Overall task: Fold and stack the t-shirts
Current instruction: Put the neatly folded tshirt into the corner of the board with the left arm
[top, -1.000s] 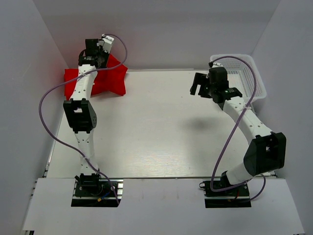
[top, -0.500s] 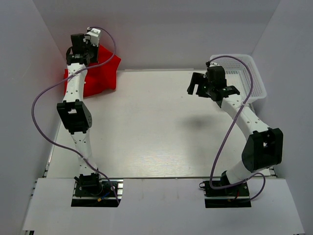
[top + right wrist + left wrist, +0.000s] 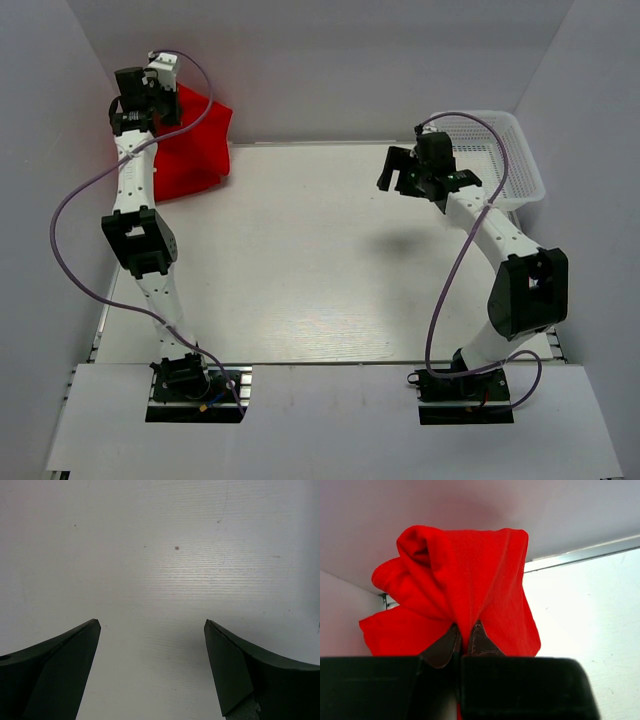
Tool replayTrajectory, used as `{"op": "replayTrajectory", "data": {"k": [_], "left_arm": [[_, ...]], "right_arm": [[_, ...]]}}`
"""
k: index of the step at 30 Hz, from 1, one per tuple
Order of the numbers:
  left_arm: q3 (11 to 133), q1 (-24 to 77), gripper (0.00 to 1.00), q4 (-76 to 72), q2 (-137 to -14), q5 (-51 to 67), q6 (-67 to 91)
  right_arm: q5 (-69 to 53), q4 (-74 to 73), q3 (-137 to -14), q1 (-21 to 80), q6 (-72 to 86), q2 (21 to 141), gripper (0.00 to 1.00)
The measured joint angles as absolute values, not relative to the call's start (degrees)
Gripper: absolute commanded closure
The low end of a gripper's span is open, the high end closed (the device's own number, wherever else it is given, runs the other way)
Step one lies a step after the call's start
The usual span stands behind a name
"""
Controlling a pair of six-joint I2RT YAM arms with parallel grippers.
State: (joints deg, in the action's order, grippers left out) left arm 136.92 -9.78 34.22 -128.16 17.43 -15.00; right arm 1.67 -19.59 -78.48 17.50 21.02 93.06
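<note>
Your left gripper (image 3: 465, 639) is clamped on the red t-shirt (image 3: 465, 570), with the jaws almost together and a fold of cloth pinched between the tips. The t-shirt hangs bunched from it at the far left corner of the table (image 3: 320, 260), close to the back wall. The lower cloth drapes down toward the table's corner, and you can't tell if it touches. You also can't tell whether the bundle is one shirt or more. Your right gripper (image 3: 152, 625) is spread wide and empty, hovering over bare tabletop toward the far right. It is just left of the white mesh basket (image 3: 510, 150), which sits at the far right corner.
</note>
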Motion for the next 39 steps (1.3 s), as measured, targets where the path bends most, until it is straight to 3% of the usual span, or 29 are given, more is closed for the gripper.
{"op": "replayTrajectory", "data": {"k": [16, 18, 19, 22, 24, 25, 32, 39], "left_arm": [[129.97, -13.76, 1.0, 30.98, -129.14, 4.36, -16.71], [129.97, -14.31, 0.89, 30.65, -129.58, 2.92, -17.32], [129.97, -14.59, 0.67, 30.33, -129.8, 2.22, -17.67], [129.32, -15.29, 0.46, 28.8, -130.23, -0.75, -18.68], [129.16, -15.66, 0.19, 27.07, -130.69, -4.27, -18.92], [129.16, -15.79, 0.0, 26.35, -131.02, -5.98, -18.96], [129.16, -16.49, 0.0, 25.34, -132.62, -11.42, -17.17], [127.24, -15.27, 0.0, 27.53, -130.26, -2.68, -12.69]], "right_arm": [[2.22, -21.63, -84.23, 18.85, 21.26, 97.51, 0.1], [2.26, -22.24, -84.93, 19.03, 21.41, 98.43, 0.1], [2.39, -22.76, -85.41, 19.18, 21.47, 98.94, 0.1], [2.5, -23.44, -86.65, 19.53, 21.58, 100.27, 0.1], [2.59, -24.03, -87.5, 19.7, 21.63, 100.92, 0.1], [2.66, -24.32, -88.05, 19.81, 21.63, 101.27, 0.1], [3.27, -25.78, -89.91, 20.51, 21.52, 101.84, 0.1], [3.22, -25.82, -87.46, 20.67, 21.19, 99.88, 0.1]]}}
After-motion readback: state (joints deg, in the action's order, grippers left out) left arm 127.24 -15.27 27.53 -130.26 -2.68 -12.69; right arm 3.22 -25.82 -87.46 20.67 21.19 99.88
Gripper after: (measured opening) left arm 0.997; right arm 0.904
